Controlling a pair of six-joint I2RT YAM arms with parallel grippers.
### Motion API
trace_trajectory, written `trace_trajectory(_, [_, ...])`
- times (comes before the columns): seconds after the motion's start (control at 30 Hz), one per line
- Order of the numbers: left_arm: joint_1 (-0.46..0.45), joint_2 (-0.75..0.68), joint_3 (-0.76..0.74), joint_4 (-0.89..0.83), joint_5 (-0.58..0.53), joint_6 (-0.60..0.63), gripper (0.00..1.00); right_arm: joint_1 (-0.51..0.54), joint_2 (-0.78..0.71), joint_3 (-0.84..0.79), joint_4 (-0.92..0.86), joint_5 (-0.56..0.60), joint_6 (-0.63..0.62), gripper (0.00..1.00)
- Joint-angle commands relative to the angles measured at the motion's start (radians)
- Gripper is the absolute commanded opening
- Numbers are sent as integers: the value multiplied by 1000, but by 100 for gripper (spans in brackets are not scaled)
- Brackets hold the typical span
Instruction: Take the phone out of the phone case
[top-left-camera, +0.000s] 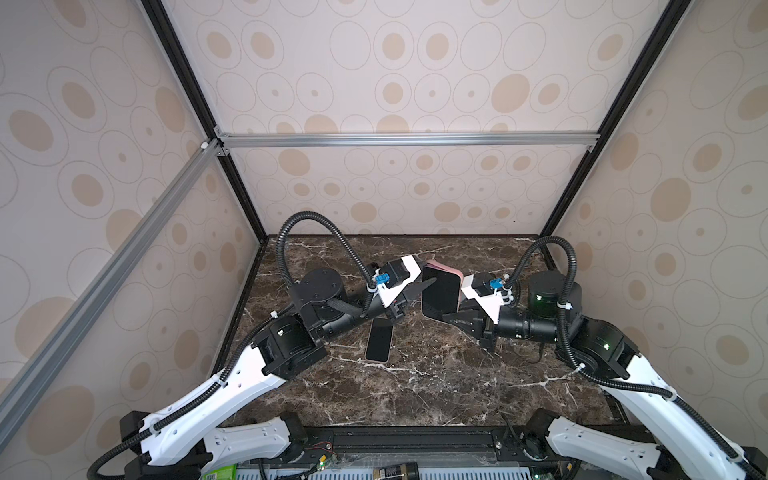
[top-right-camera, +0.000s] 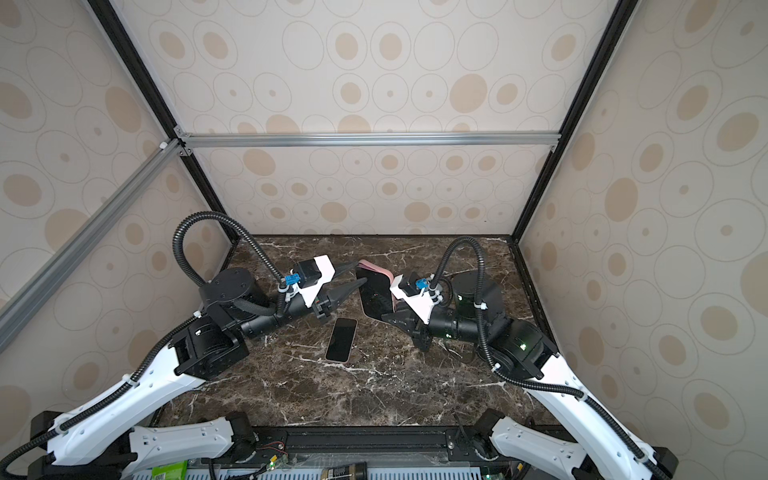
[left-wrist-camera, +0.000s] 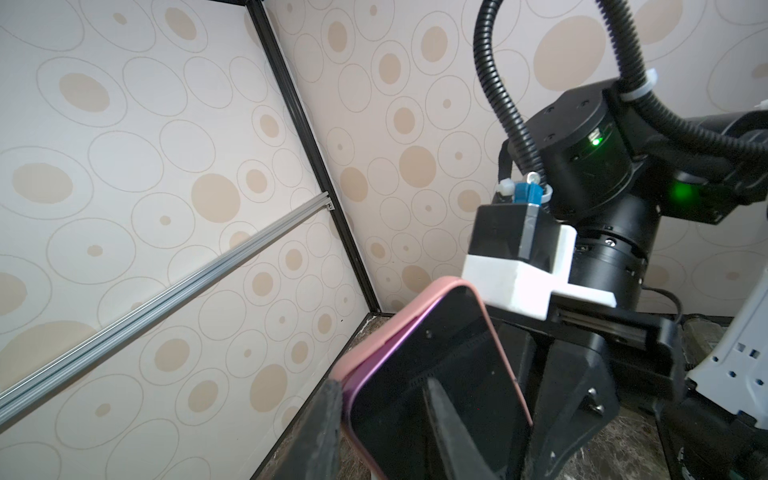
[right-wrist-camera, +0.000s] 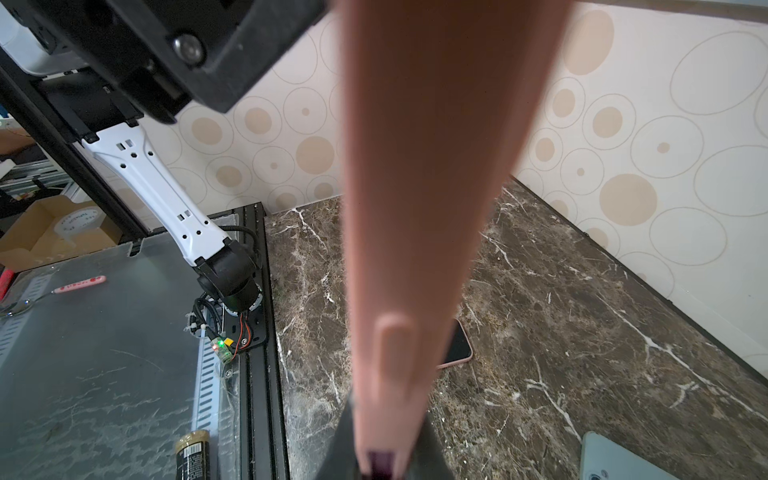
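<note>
Marble tabletop (right-wrist-camera: 582, 311); pink phone case (right-wrist-camera: 415, 166) in right hand (right-wrist-camera: 384, 436); battery (right-wrist-camera: 193, 455) label illegible.

We see a dark brown marble tabletop with white veins (top-left-camera: 415, 386), beige walls patterned with tan ovals (top-left-camera: 395, 83), a silver aluminium crossbar (top-left-camera: 407, 139), and a black-and-gold cylindrical battery (right-wrist-camera: 193, 455) lying on a grey metal plate (right-wrist-camera: 104, 374).

Right wrist cam is mostly one big blurry pink case (right-wrist-camera: 419, 187) right up against the lens, and it covers most of the second phone (right-wrist-camera: 459, 345) behind it. The grey thing (right-wrist-camera: 619, 457) is chopped off by the picture edge, can't tell what it is. The battery (right-wrist-camera: 193, 455) is cut off too, label unreadable. Left wrist cam loses the lower end of the held phone (left-wrist-camera: 457, 345) past the edge.
</note>
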Motion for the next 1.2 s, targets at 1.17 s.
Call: trace_trajectory(1.17, [147,111,2,-215,483,-53,34,37,23,53,105,-198,-179,0])
